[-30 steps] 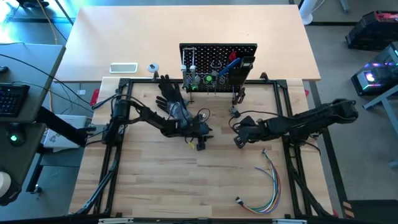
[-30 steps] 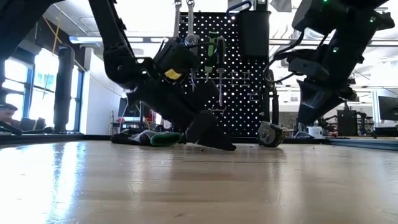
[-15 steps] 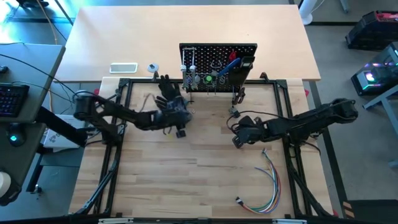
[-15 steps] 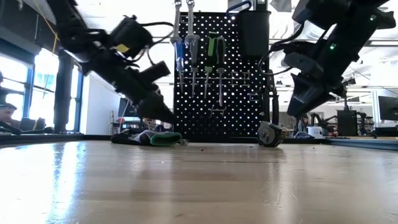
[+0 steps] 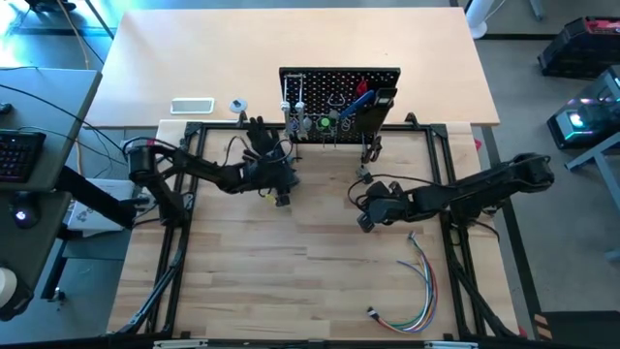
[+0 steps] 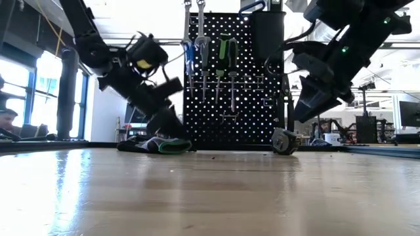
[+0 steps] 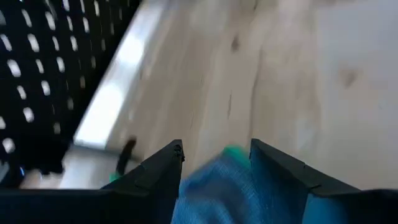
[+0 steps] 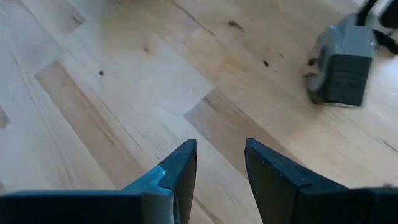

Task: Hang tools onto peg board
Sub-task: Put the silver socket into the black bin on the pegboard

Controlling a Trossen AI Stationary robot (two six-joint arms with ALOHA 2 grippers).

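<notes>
The black peg board (image 5: 339,89) stands upright at the table's far side. Silver wrenches (image 6: 188,26), a green-handled tool (image 6: 223,52) and others hang from its hooks, beside a black bin (image 6: 269,33). My left gripper (image 5: 282,194) hovers open, slanting down over the black glove (image 6: 157,145) with its blue and green cloth (image 7: 217,180). Whether a finger touches the glove, I cannot tell. A small grey box-shaped tool (image 8: 341,67) rests on the table before the board. My right gripper (image 5: 364,219) is open above bare wood, just nearer than that tool.
A bundle of coloured wires (image 5: 418,281) lies at the near right. A black frame (image 5: 184,242) borders the work surface. A white flat object (image 5: 192,105) lies on the far table, left of the board. Bare wood (image 5: 310,281) fills the middle and near left.
My left gripper has risen from the table's middle and gone toward the left and far edges, ending over the glove. My right gripper has stayed in place and tipped a little toward level.
</notes>
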